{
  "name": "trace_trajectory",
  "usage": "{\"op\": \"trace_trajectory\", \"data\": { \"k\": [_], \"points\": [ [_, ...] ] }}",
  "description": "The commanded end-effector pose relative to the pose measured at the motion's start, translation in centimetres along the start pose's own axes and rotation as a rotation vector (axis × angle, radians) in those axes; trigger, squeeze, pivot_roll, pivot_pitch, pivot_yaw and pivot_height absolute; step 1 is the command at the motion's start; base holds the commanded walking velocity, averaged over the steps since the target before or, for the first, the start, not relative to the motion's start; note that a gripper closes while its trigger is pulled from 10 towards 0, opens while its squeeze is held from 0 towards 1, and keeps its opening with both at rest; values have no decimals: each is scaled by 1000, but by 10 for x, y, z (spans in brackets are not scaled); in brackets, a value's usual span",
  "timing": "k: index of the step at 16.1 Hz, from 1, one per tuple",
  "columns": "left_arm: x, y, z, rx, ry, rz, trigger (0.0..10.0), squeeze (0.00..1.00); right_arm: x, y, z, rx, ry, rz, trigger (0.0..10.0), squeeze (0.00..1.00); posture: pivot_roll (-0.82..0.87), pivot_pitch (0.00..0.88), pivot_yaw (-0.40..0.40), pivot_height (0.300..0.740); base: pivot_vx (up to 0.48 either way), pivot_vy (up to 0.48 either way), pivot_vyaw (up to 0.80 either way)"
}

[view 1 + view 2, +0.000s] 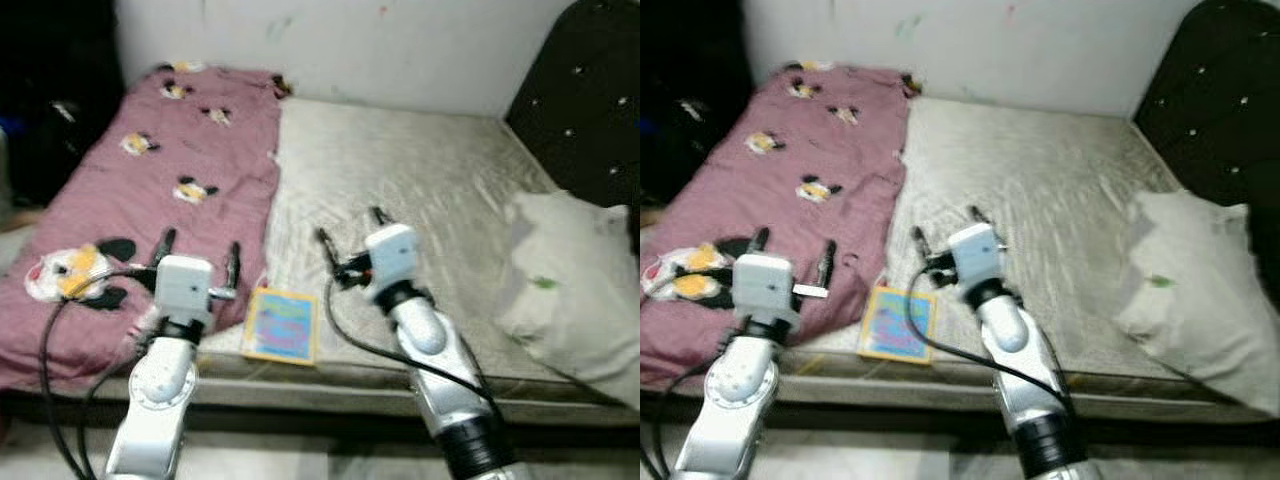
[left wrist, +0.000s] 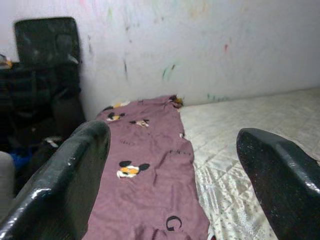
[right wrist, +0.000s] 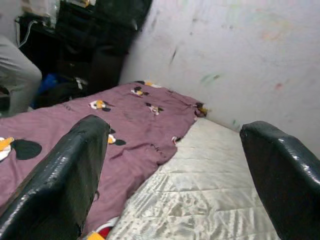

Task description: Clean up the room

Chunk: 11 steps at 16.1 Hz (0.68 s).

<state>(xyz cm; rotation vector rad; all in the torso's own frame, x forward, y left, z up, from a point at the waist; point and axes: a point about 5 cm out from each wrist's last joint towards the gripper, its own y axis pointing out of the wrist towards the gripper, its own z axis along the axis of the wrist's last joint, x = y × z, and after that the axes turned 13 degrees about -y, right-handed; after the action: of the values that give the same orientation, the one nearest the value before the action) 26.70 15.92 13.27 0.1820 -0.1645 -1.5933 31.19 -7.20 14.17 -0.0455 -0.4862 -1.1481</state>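
Colourful book (image 1: pixel 283 325), yellow-bordered with blue and pink, lies flat at the mattress (image 1: pixel 420 180) front edge between the left gripper (image 1: pixel 199 256) and right gripper (image 1: pixel 350 232), both with 2 fingers apart, while wrist views add a scribbled wall (image 2: pixel 200 45) beyond the maroon blanket (image 1: pixel 170 170).

A pale wall (image 1: pixel 400 50) smudged with faint colour marks backs the bed (image 1: pixel 430 180). A dark tufted headboard (image 1: pixel 590 110) stands on its right.

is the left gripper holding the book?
No. The left gripper is open over the pink blanket, and the book lies apart on the mattress edge.
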Motion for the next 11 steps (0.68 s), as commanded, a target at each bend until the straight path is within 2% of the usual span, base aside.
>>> {"op": "trace_trajectory", "data": {
  "k": [1,3,6,11],
  "points": [
    [6,2,1,8,-8,-8,10000,0,9,-1,-3,-7,-15,-15,10000,0,-15,33,-82,740,0,-244,0],
    [8,2,1,16,-41,-6,10000,0,10,-1,-3,-6,-20,-14,10000,0,-16,30,-83,740,0,0,0],
    [9,2,4,41,-25,-47,10000,0,9,-1,-3,-3,-21,-8,10000,0,-15,23,-87,740,0,0,0],
    [10,2,4,43,-41,-58,10000,0,10,1,-3,2,-23,-3,10000,0,-14,19,-90,740,292,0,0]
  ]
}}
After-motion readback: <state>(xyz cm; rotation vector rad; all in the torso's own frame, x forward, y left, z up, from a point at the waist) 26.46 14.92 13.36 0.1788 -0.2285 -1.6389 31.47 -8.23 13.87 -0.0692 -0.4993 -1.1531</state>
